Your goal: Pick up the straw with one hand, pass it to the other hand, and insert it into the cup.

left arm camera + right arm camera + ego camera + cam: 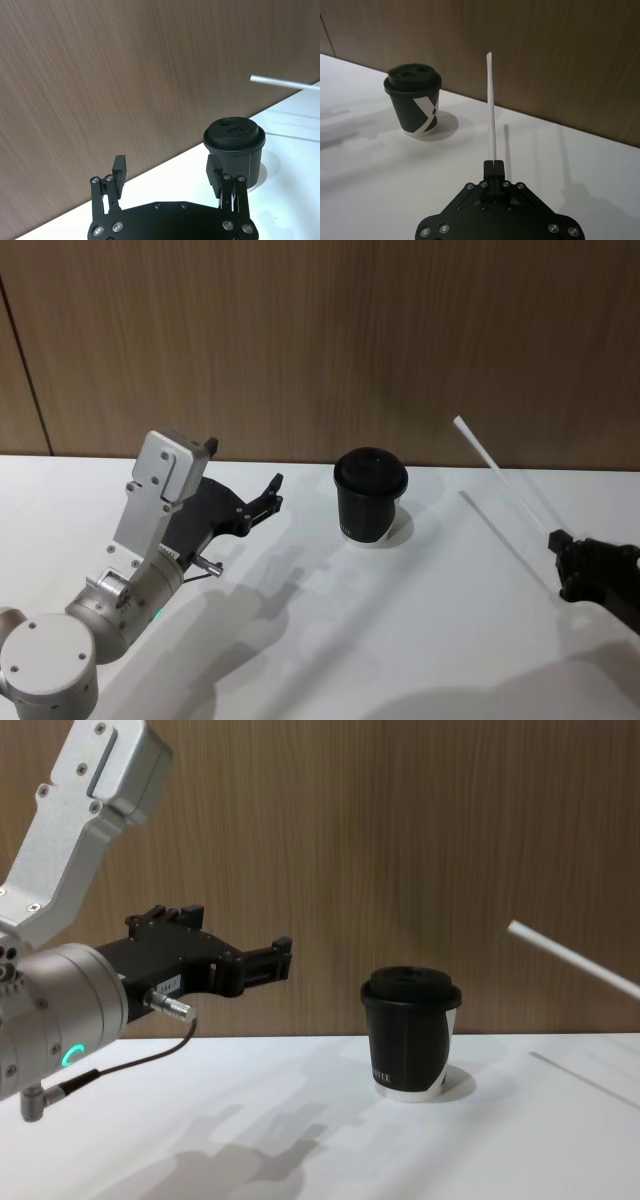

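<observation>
White table [400, 640], wood-panelled wall [300, 340] behind; cup [371, 496] at centre of the head view. Lower right, right gripper [494, 164], jaws clenched on the straw [495, 468], airborne. Centre left, left gripper [167, 172], jaws spread wide, empty.

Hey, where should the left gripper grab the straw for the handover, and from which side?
Grip the straw mid-shaft, above the right gripper pinching its lower end. Bring the open left gripper in from the robot's left, fingers across the shaft, since the free end leans that way.

Silver left arm [75, 820] carries green ring [70, 1055], grey cable [130, 1068], black left pincer [166, 165].
</observation>
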